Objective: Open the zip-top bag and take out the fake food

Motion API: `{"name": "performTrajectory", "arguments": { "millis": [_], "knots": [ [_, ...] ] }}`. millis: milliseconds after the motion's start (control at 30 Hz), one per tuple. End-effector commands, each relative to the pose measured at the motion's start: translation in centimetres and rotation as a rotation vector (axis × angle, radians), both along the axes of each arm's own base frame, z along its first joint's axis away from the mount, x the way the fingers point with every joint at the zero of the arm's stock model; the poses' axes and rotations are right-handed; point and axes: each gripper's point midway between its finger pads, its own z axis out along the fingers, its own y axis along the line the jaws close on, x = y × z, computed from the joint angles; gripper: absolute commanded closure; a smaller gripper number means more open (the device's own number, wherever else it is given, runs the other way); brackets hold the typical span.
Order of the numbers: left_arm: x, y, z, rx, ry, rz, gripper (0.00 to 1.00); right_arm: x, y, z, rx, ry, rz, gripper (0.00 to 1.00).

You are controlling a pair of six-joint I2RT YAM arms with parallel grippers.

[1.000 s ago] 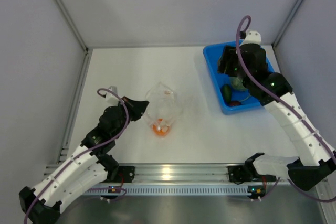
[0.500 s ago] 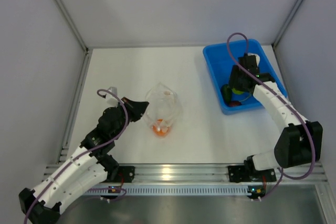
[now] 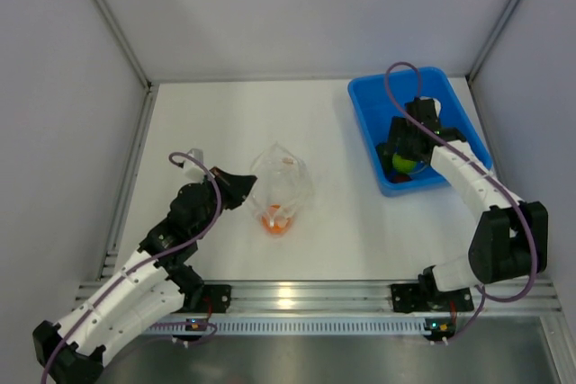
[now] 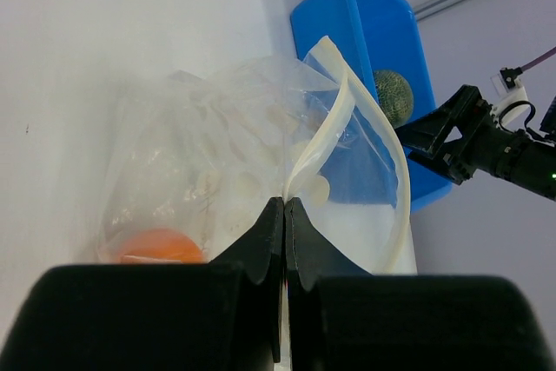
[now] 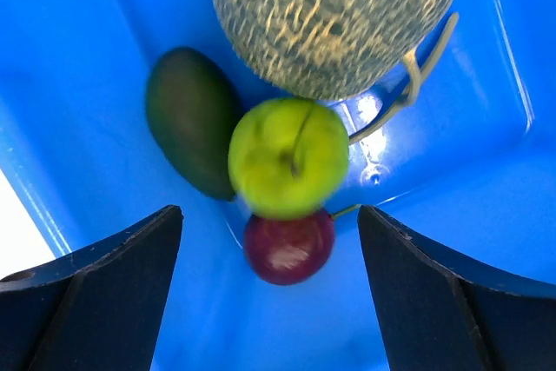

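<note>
The zip-top bag (image 3: pixel 281 184) lies mid-table, clear with white dots, its mouth gaping open. My left gripper (image 3: pixel 241 189) is shut on the bag's rim strip (image 4: pixel 284 206). An orange (image 3: pixel 274 219) sits inside the bag (image 4: pixel 217 162), showing as an orange blob (image 4: pixel 156 245). My right gripper (image 3: pixel 399 152) hangs open inside the blue bin (image 3: pixel 373 105). Between and beyond its fingers (image 5: pixel 268 215) lie a green apple (image 5: pixel 287 158), a netted melon (image 5: pixel 334 15), a dark green piece (image 5: pixel 187 132) and a small dark red piece (image 5: pixel 289 249). None of them is gripped.
The blue bin (image 5: pixel 434 284) stands at the back right near the right wall. From the left wrist view the bin (image 4: pixel 365 41) and the melon (image 4: pixel 393 96) show behind the bag. Grey walls close in the table on three sides.
My right arm came down into the bin and its jaws spread wider. The green apple now lies free among the other pieces. The left arm and bag stayed put.
</note>
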Motion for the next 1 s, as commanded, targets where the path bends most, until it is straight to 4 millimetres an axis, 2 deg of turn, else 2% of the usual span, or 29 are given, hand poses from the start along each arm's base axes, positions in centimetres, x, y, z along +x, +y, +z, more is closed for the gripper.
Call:
{"name": "performTrajectory", "arguments": {
  "millis": [0,133,167,200,267,300,333,433,533,567,600,667,700,767,800,833,900,933,967],
  "knots": [
    [0.1,-0.5,2.0,-0.017,-0.050,-0.024,1.00,0.6,-0.1,2.5,0.026,-0.089,0.004,0.17],
    [0.2,-0.5,2.5,-0.023,-0.059,-0.022,1.00,0.1,0.6,5.1,0.052,-0.146,0.034,0.18],
    [0.2,-0.5,2.6,-0.023,-0.059,-0.024,1.00,-0.3,1.4,6.3,0.055,-0.181,0.055,0.18],
    [0.1,-0.6,2.6,-0.023,-0.059,-0.025,1.00,-0.4,1.1,7.0,0.049,-0.199,0.048,0.18],
    [0.3,-0.6,2.8,-0.022,-0.060,-0.024,1.00,-1.1,2.7,8.9,0.031,-0.242,0.084,0.17],
    [0.3,-0.7,2.8,-0.019,-0.057,-0.029,1.00,-1.4,2.6,10.3,-0.002,-0.284,0.069,0.13],
    [0.4,-0.9,2.8,-0.016,-0.054,-0.034,1.00,-2.0,4.3,11.2,-0.008,-0.305,0.114,0.01],
    [0.7,-1.3,3.0,-0.010,-0.048,-0.042,1.00,-3.3,7.8,14.2,0.056,-0.393,0.214,0.01],
    [0.9,-1.6,3.3,-0.003,-0.048,-0.049,1.00,-4.5,11.0,16.0,0.210,-0.453,0.347,0.01],
    [1.0,-1.7,3.7,-0.004,-0.053,-0.051,1.00,-4.7,12.1,17.2,0.270,-0.497,0.389,0.01],
    [1.0,-1.8,3.8,0.002,-0.054,-0.057,1.00,-5.6,14.1,17.5,0.349,-0.487,0.489,0.01],
    [1.3,-1.9,3.8,0.013,-0.046,-0.058,1.00,-6.6,16.2,17.8,0.465,-0.486,0.567,0.00],
    [1.4,-2.1,4.0,0.016,-0.047,-0.060,1.00,-7.7,18.3,19.2,0.567,-0.513,0.689,0.01],
    [1.5,-2.2,4.2,0.016,-0.048,-0.063,1.00,-8.5,19.8,19.7,0.674,-0.488,0.729,0.01],
    [1.5,-2.3,4.5,0.011,-0.053,-0.064,1.00,-8.8,20.8,19.0,0.702,-0.434,0.755,0.06],
    [1.6,-2.3,4.5,0.014,-0.049,-0.063,1.00,-8.8,21.3,20.0,0.703,-0.436,0.761,0.10],
    [1.7,-2.4,4.7,0.012,-0.052,-0.063,1.00,-7.8,21.9,19.2,0.656,-0.405,0.714,0.17],
    [1.8,-2.4,4.9,0.010,-0.054,-0.064,1.00,-8.7,23.1,19.7,0.652,-0.389,0.735,0.21],
    [1.7,-2.5,5.1,0.008,-0.055,-0.069,1.00,-8.5,23.8,19.0,0.631,-0.357,0.725,0.31]
  ]
}}
